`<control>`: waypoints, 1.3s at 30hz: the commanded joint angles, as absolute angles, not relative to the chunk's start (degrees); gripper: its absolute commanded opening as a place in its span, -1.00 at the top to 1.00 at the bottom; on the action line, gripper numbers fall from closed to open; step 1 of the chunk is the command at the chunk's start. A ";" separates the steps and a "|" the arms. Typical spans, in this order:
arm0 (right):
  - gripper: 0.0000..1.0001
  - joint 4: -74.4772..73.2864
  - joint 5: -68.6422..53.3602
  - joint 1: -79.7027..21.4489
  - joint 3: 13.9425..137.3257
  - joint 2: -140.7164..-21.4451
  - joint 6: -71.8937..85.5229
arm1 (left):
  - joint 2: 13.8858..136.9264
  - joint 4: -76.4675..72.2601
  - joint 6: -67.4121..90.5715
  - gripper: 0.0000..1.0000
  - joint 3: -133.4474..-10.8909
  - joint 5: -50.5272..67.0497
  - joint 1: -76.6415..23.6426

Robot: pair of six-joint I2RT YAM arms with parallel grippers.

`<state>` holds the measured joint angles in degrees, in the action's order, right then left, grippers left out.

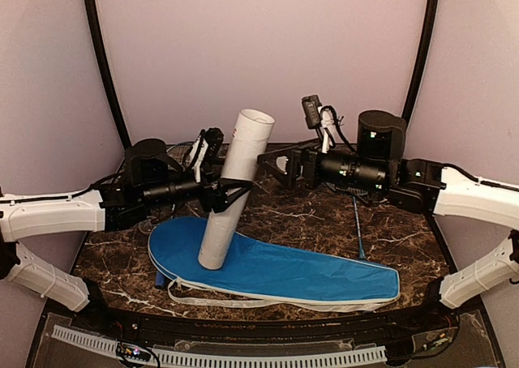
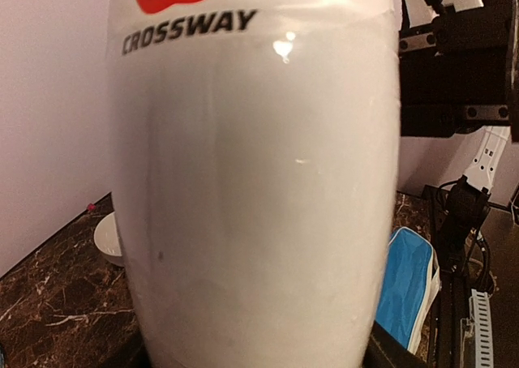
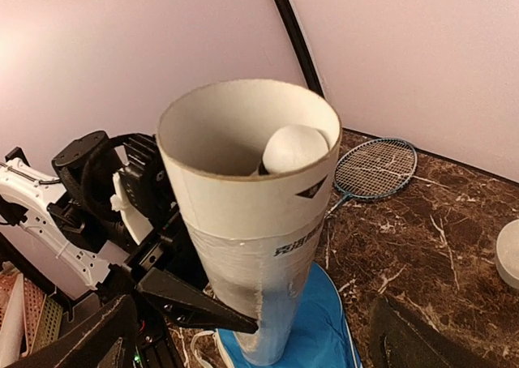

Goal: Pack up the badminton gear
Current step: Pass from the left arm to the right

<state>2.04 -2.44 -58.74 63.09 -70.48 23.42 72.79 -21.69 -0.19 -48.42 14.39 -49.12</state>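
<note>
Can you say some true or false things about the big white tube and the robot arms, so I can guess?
1. The left fingers are gripping the white tube. True.
2. The tube lies flat on the table. False: it stands tilted, with its bottom end on the blue racket cover.
3. The tube is empty. False: a white shuttlecock sits just inside its open top.
4. The right fingers are spread open and hold nothing. True.
5. A racket lies on the table, outside the cover. True.
</note>
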 commanded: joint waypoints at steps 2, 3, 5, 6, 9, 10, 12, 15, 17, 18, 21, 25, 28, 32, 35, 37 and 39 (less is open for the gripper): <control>-0.99 16.12 -1.71 -59.96 64.45 -76.31 22.72 | 70.22 -28.04 2.08 -0.37 -47.19 15.58 -49.04; -0.99 17.35 -1.92 -60.27 64.57 -77.42 22.49 | 70.22 -28.50 2.37 -0.37 -46.75 15.89 -49.04; -0.98 20.21 -2.77 -61.06 64.73 -79.49 21.60 | 70.22 -29.27 2.86 -0.37 -45.95 16.19 -49.04; -0.98 21.46 -2.41 -61.54 64.77 -80.26 21.08 | 70.28 -29.47 3.05 -0.37 -45.76 16.48 -49.04; -0.98 25.56 -0.52 -62.11 64.75 -82.67 20.38 | 70.02 -30.02 3.41 -0.37 -45.37 17.38 -49.04; -0.96 26.73 -0.45 -62.17 64.90 -83.49 20.20 | 69.97 -30.13 3.49 -0.37 -45.28 17.48 -49.04; -0.88 28.68 -0.08 -62.46 65.50 -85.16 19.76 | 69.87 -29.91 3.40 -0.37 -45.25 17.53 -49.04; -0.62 28.77 1.68 -62.77 67.86 -87.66 18.89 | 69.79 -29.71 3.47 -0.37 -45.07 17.80 -49.04; -0.46 29.27 2.66 -62.87 68.45 -88.58 18.56 | 69.72 -29.62 3.51 -0.37 -44.94 17.92 -49.04; -0.40 29.86 3.06 -62.99 68.46 -88.79 18.62 | 69.77 -29.62 3.52 -0.37 -44.89 18.08 -49.04; -0.29 30.71 4.02 -63.10 68.59 -89.24 18.40 | 69.78 -29.49 3.43 -0.38 -44.96 18.30 -49.04; -0.21 31.15 4.39 -63.19 68.47 -89.11 17.70 | 69.80 -28.89 3.50 -0.57 -45.17 18.16 -49.04; -0.17 29.97 5.38 -63.19 68.46 -88.01 16.30 | 69.30 -28.63 3.54 -0.76 -45.24 17.51 -49.04; -0.17 25.60 6.52 -63.13 69.03 -85.60 12.98 | 66.54 -26.37 0.08 -0.82 -45.67 16.27 -49.04; -0.16 19.81 7.90 -63.04 70.03 -83.24 9.33 | 62.59 -23.35 -2.71 -0.84 -45.54 13.59 -49.04; -0.16 14.65 8.97 -62.97 71.30 -81.30 6.51 | 59.32 -20.12 -3.92 -0.85 -45.47 11.26 -49.00; -0.14 9.73 9.58 -62.89 72.51 -79.53 3.85 | 55.88 -15.38 -4.38 -0.85 -45.98 7.82 -48.58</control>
<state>15.62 6.74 -62.78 67.64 -85.12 10.55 62.37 -22.09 -1.21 -45.52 13.54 -48.90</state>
